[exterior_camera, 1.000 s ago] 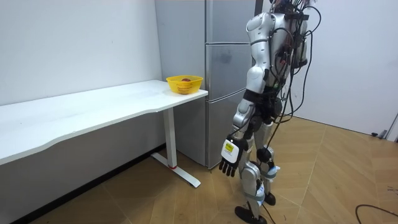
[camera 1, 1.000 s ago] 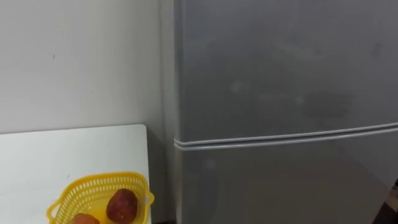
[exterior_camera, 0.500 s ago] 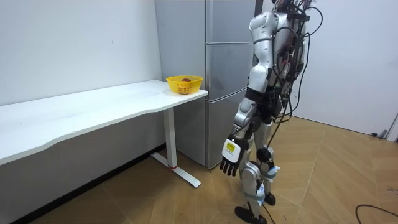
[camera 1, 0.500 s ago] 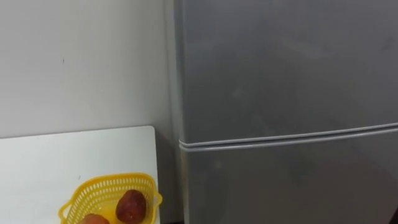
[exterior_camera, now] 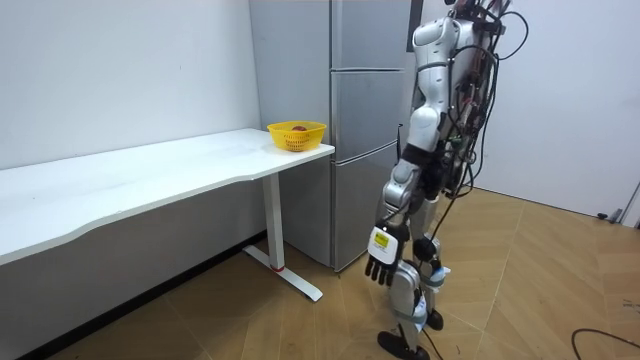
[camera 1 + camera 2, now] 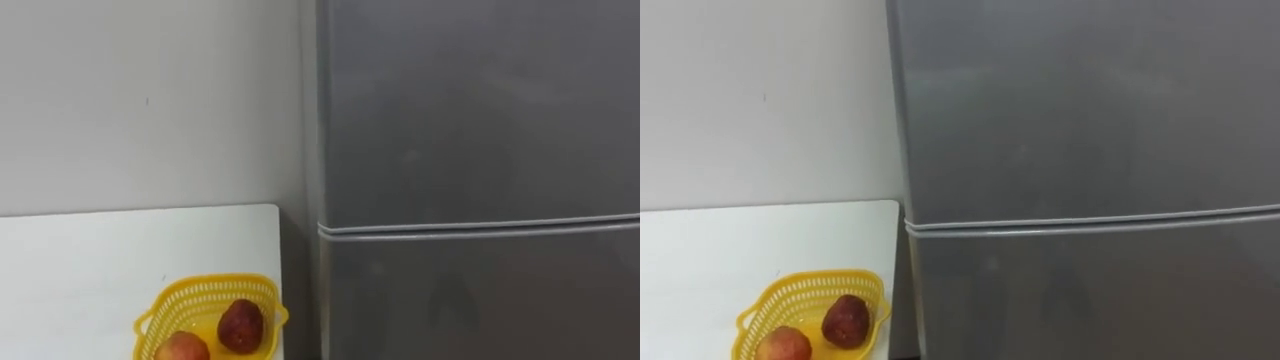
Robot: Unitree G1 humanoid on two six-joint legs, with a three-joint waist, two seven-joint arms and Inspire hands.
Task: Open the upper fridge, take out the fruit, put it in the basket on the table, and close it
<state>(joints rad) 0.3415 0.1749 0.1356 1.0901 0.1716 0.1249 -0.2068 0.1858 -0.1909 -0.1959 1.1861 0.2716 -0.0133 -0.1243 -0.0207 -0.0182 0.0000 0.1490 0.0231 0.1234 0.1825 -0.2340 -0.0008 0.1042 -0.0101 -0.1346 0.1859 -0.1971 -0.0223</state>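
room view first: your robot stands right before the fridge (image 5: 370, 130), facing its doors, with the table (image 5: 150, 185) off to the room view's left. over the last second its body has drawn a little away from the fridge front and more upright, and the left hand (image 5: 382, 270), hanging low beside the leg, has swung away with it. its fingers hang loose and slightly spread, holding nothing. the right hand sits behind the body, so you cannot tell its state.

the eye views have slid as a whole: fridge and basket now sit further right in the left eye view than they did a second ago. that is the head turning, not the things moving.

for the task, both doors lie flat and closed, with the seam (image 6: 480, 226) between upper door (image 6: 470, 110) and lower door (image 6: 480, 295) running unbroken. whatever is to be fetched from the upper part cannot be seen. closed doors and an empty hand fit either a pull yet to come or a door already shut again, so don't read progress from it.

the yellow basket (image 6: 165, 312) stands at the table's right end, just beside the fridge. two reddish fruits (image 6: 240, 325) lie in it, close together.
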